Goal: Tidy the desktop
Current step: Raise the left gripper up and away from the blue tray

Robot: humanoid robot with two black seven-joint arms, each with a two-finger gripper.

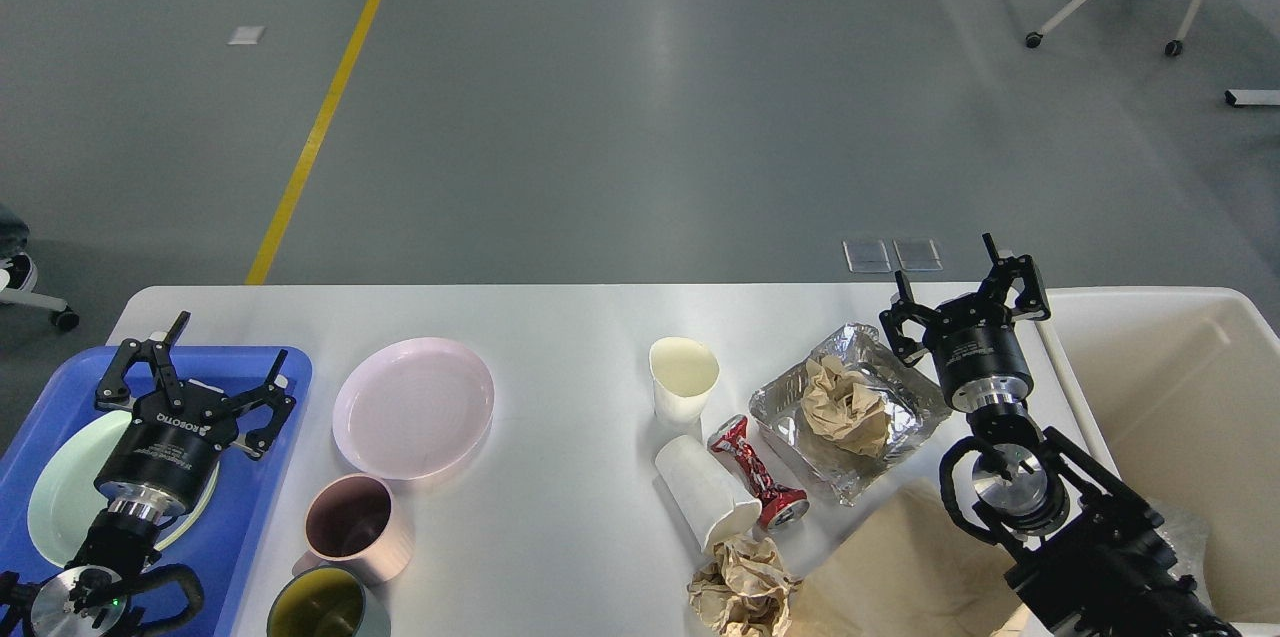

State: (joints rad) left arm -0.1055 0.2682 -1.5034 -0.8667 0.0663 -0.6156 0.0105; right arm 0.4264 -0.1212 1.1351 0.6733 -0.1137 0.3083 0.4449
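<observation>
Desktop (pixel 560 317) far edge unobstructed

1. The large white rounded-corner worktop (pixel 560 317) looks smooth and faintly glossy, catching a soft sheen.
2. The blue plastic tray (pixel 262 477) looks smooth, with a mild shine.
3. The pale pink round plate (pixel 413 405) looks glazed, like ceramic; so does the pale green plate (pixel 60 507).
4. The crinkled silver foil tray (pixel 880 437) is shiny metal foil, creased all over.
5. The crumpled brown paper ball (pixel 845 407) inside it is matt and rough.
6. The crushed red drink can (pixel 755 472) shows glossy printed metal.
7. The two white paper cups (pixel 684 375) look matt.
8. The cream rectangular bin (pixel 1170 387) seems smooth plastic.
9. The black gripper bodies (pixel 165 437) read as matt, with polished metal collars.
</observation>
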